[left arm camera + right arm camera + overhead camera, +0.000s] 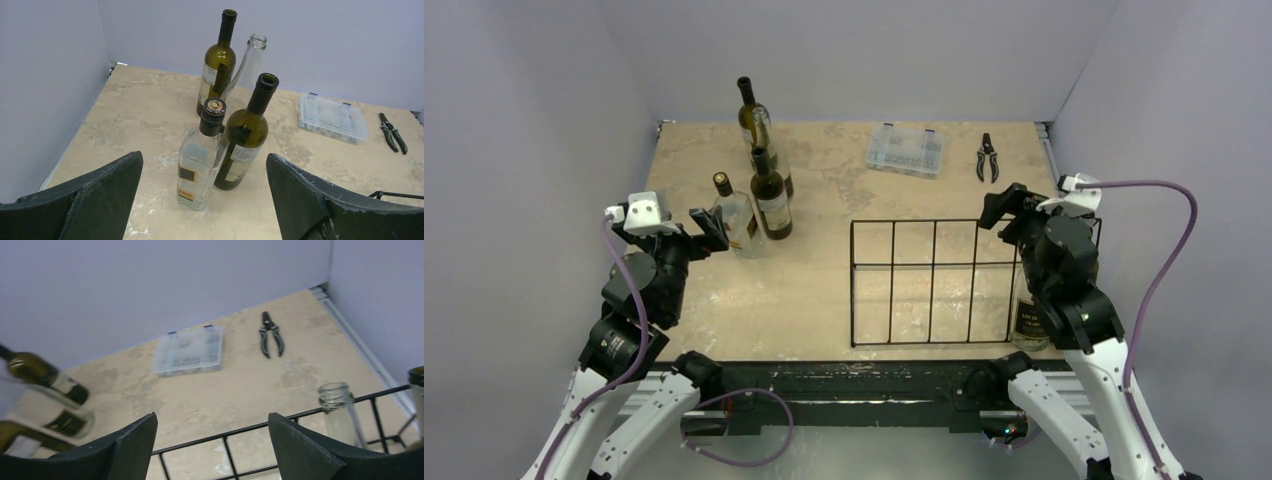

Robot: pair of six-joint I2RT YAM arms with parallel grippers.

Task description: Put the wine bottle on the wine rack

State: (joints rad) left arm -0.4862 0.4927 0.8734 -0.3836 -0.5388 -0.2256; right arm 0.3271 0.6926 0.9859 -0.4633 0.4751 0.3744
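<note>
Several bottles stand at the left middle of the table: a clear square bottle with a black cap, a dark green wine bottle touching it, and behind them a taller dark bottle and a clear one. My left gripper is open and empty, just short of the clear square bottle. The black wire wine rack is at the right middle. My right gripper is open and empty above the rack's right end.
A clear bottle neck and a dark bottle top rise at the rack's right end; a labelled bottle shows under the right arm. A clear plastic box and pliers lie at the back right.
</note>
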